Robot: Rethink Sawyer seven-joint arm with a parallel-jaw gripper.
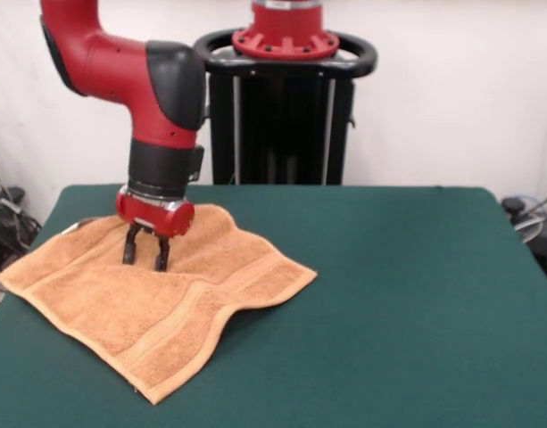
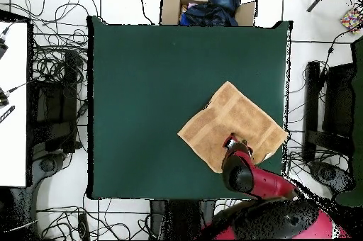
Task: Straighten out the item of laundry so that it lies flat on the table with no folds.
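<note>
Before you lies the towel [image 1: 166, 303], a light orange-tan terry cloth with a nubby pile and a roughly square outline, spread on the dark green, felt-like table [image 1: 407, 294]. In the front view it occupies the table's left portion, one corner reaching the left edge; in the overhead view it sits toward the right edge of the table [image 2: 142, 96], set as a diamond with its corners pointing up, down, left and right, so that no side runs parallel to a table edge. You can see woven band stripes running parallel to the edge nearest the camera in the front view, and a second band along the towel's [image 2: 230, 125] left side in the overhead view. The cloth is not fully flat: a soft ridge rises across its right half in the front view, and the near right edge curves in a wave. The gripper [image 1: 145, 255] hangs from the red and black arm [image 1: 157, 116], its two dark fingers [image 1: 129, 245] pointing down and set a narrow gap apart, their tips at the towel's surface; whether they pinch any cloth you cannot tell. In the overhead view the arm's wrist covers the gripper and part of the towel's lower corner. A cardboard box [image 2: 205, 6] holding dark cloth stands beyond the table's top edge.
</note>
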